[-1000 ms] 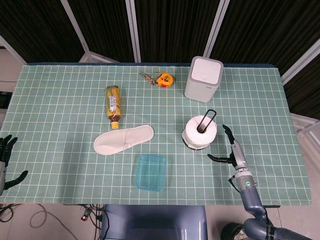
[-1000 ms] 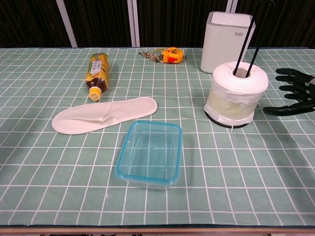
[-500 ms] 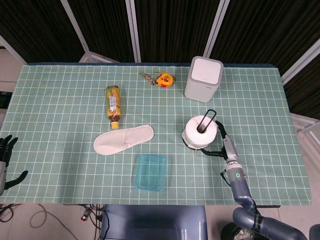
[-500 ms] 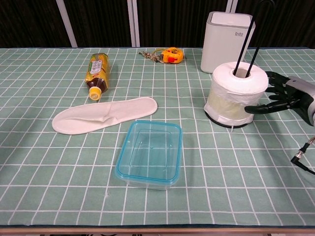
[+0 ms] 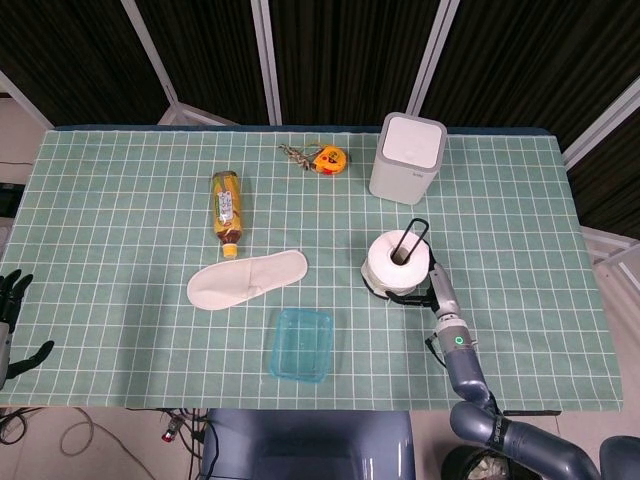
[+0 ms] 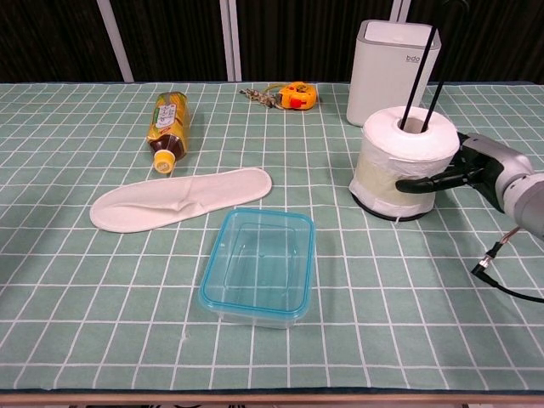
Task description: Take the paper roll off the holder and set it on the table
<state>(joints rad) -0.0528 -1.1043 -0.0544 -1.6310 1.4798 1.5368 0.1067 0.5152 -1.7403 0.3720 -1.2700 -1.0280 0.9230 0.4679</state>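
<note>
While its fingers wrapped the roll (image 6: 403, 161) on the holder (image 5: 417, 240), at table's right, the right hand (image 6: 476, 168) risked tipping the holder if lifted askew; the left hand (image 5: 10, 300) hung open.

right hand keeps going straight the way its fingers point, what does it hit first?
The paper roll: the right hand is already at its side, fingers pointing into it and seemingly touching the paper. Pushing on would likely shove the roll against the black wire holder through its core. Contact depth is hard to confirm.
</note>
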